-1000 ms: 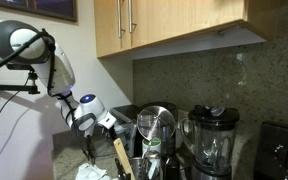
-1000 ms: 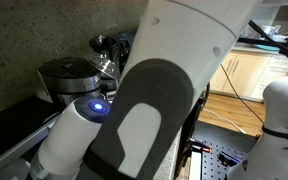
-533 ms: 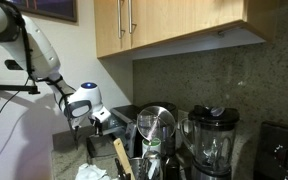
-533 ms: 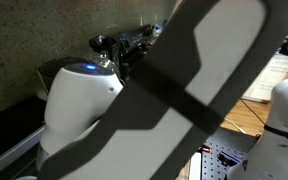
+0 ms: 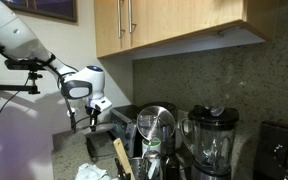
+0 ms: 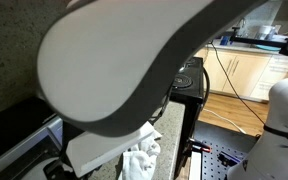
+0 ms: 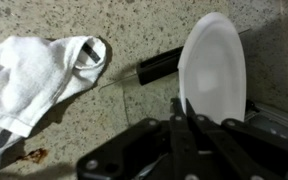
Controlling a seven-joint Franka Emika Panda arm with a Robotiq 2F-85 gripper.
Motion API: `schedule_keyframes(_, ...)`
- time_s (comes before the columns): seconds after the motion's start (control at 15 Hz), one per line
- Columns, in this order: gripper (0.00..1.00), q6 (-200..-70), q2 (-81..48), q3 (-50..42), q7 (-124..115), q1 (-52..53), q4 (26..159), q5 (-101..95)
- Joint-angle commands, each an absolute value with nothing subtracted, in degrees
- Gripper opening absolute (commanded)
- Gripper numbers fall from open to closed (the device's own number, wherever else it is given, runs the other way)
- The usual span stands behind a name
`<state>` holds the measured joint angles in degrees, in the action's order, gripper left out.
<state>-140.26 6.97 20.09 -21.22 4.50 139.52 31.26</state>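
Observation:
My gripper (image 7: 181,104) comes in from the bottom of the wrist view with its two black fingers pressed together and a thin white rim between them. Its tips hold the lower left edge of a white oval dish, above a separate thing with a black handle (image 7: 159,67) lying on the speckled counter (image 7: 134,28) below. A crumpled white cloth (image 7: 39,72) lies to the left of the handle. In an exterior view the gripper (image 5: 92,122) hangs above the counter, left of the appliances and over the cloth (image 5: 90,172).
A wooden spatula (image 5: 120,155) stands upright in front of a round steel lid (image 5: 156,128), with a blender (image 5: 212,140) beside it. Wooden cabinets (image 5: 174,25) hang overhead. The arm (image 6: 134,60) blocks most of an exterior view; the cloth (image 6: 139,162) shows beneath it.
The arm has risen and drawn back from the wooden spatula and lid toward the wall side. It has swung across the other exterior camera. The fingers stayed shut.

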Motion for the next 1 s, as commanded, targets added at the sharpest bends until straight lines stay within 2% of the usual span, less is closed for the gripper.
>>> schedule_keyframes(0.0,0.01,-136.28,14.17,15.57,-20.62,7.71,142.70,29.18)
schedule_keyframes(0.4,0.01,-136.77,17.53,12.53,-21.65,9.32,142.20,29.66)
schedule_keyframes(0.93,0.01,-142.92,13.91,9.44,-22.06,9.42,136.78,37.33)
